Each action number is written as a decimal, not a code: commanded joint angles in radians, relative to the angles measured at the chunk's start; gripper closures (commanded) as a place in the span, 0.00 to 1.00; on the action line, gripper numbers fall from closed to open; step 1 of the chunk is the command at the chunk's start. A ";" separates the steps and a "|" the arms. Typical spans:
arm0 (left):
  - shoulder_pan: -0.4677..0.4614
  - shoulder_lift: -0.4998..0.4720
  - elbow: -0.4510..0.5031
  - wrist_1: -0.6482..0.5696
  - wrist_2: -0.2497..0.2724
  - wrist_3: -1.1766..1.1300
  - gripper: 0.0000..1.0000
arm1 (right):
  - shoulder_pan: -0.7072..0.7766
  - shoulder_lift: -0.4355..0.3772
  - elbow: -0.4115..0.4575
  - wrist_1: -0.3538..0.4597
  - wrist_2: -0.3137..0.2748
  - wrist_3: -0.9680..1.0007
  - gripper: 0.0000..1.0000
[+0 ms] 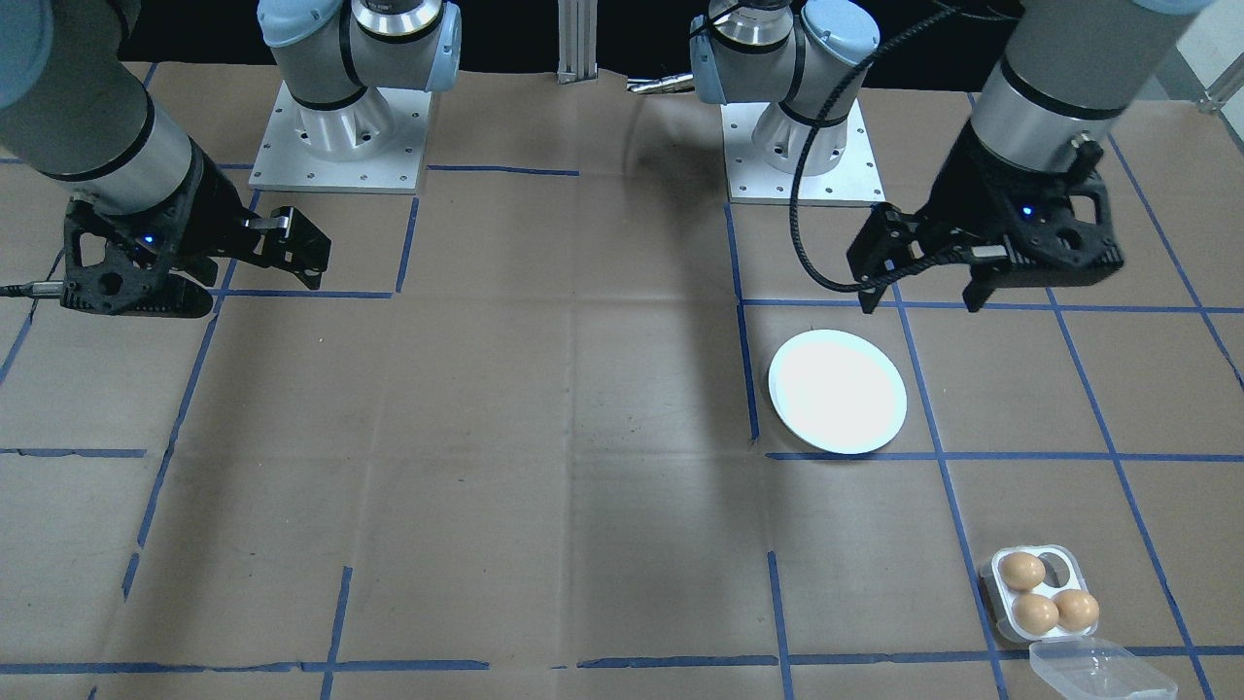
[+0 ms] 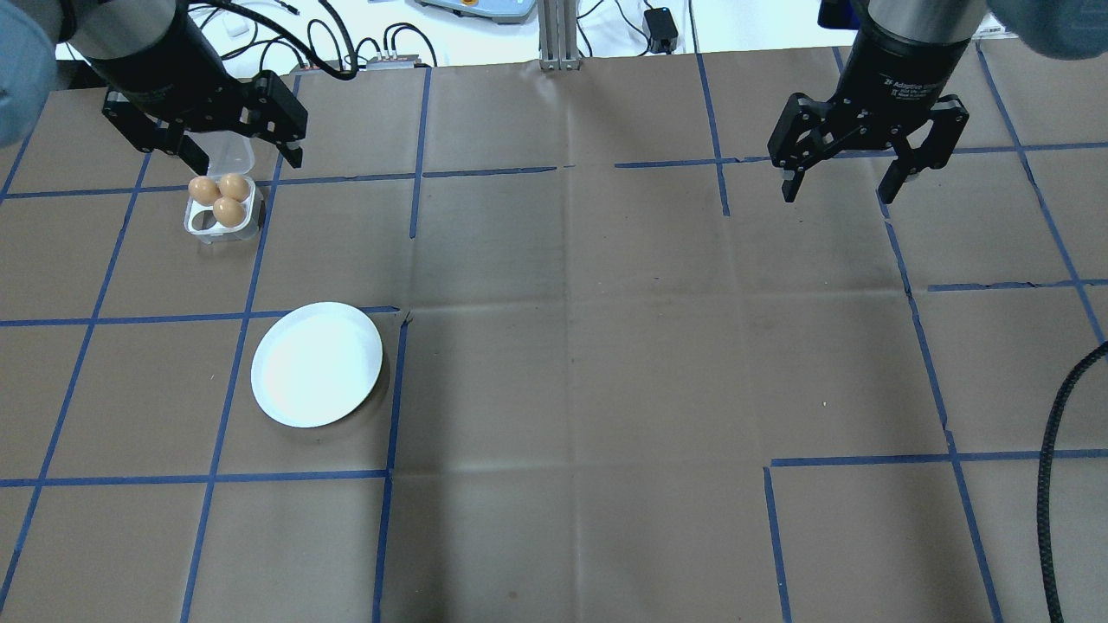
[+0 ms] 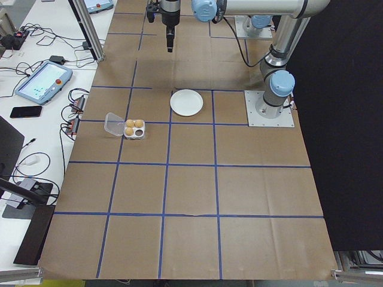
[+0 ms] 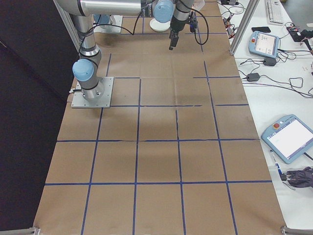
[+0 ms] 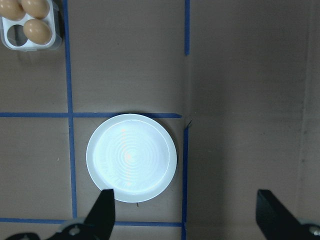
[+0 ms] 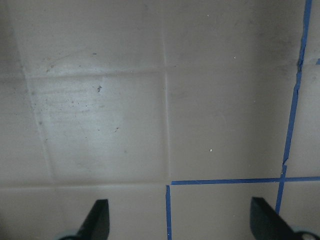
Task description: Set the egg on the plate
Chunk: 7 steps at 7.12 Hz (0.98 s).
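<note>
Since the eggs sit on the robot's left side, we log the left arm as the nearer one.

We see three eggs [image 2: 218, 198] in the clear egg tray [image 2: 201, 225], far left in the overhead view; the white plate [image 2: 316, 364] lies empty, nearer the robot and slightly right of the tray. Left gripper [image 2: 204, 138] hangs with fingers spread, holding nothing, high up, roughly over the plate. Right gripper [image 2: 868, 158], also spread and empty, is well apart across the table. We judge the left arm should take an egg, then carry it toward the robot to the plate.
</note>
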 commanded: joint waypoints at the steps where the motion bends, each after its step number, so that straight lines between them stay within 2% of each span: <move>1: 0.148 -0.132 0.143 -0.003 -0.002 0.117 0.00 | 0.000 0.000 0.000 0.000 0.000 0.000 0.00; 3: 0.220 -0.284 0.304 -0.006 0.000 0.221 0.00 | 0.000 0.000 0.000 0.000 0.000 0.000 0.00; 4: 0.228 -0.334 0.337 -0.003 -0.002 0.232 0.00 | 0.000 0.000 0.000 0.000 0.000 0.000 0.00; 7: 0.230 -0.410 0.300 0.020 0.003 0.304 0.01 | 0.000 0.000 0.000 0.000 0.000 0.000 0.00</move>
